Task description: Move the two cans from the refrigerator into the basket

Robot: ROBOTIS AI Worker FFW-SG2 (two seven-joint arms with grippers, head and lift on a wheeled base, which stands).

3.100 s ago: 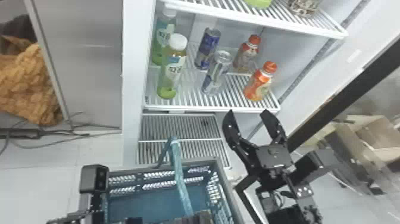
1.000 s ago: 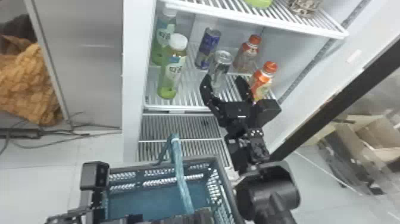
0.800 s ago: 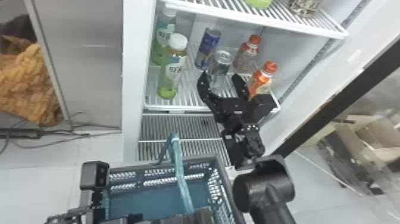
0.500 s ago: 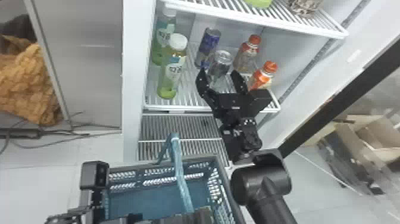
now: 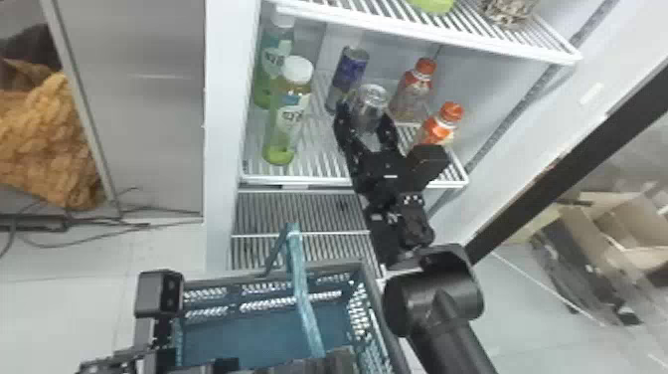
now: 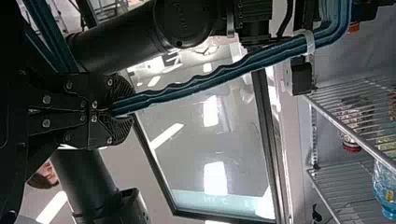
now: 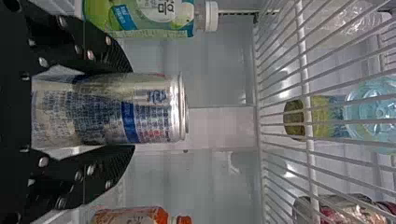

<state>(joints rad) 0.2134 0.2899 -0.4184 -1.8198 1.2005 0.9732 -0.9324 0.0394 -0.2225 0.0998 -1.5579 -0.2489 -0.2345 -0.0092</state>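
- Inside the open refrigerator, at the middle shelf, we judge the step in hand to be the grasp of the first can. Neither can is in the basket yet.
- We locate the basket below and in front of the shelf. It is the destination for both cans. The left gripper is closed on the basket handle.
- We find the right gripper at the shelf, its two fingers drawn in against opposite sides of the front can. The can is upright; we cannot tell whether its base has left the shelf.
- For the next move, we should confirm the grip, raise the front can slightly, withdraw it past the shelf edge and lower it into the basket. We should keep clearance from the near orange-capped bottle, beside the gripper, and avoid striking the basket handle on the descent.
- We leave the rear can for the second cycle. It stands behind the front can, toward the robot's left.
- Compared with the earliest frame, we note that the right gripper has moved from outside the shelf edge to the front can. The rear can has kept its place.
- Compared with the frame just before, we note the smallest difference: the right fingers, then spread wide around the front can, are now narrowed onto it.
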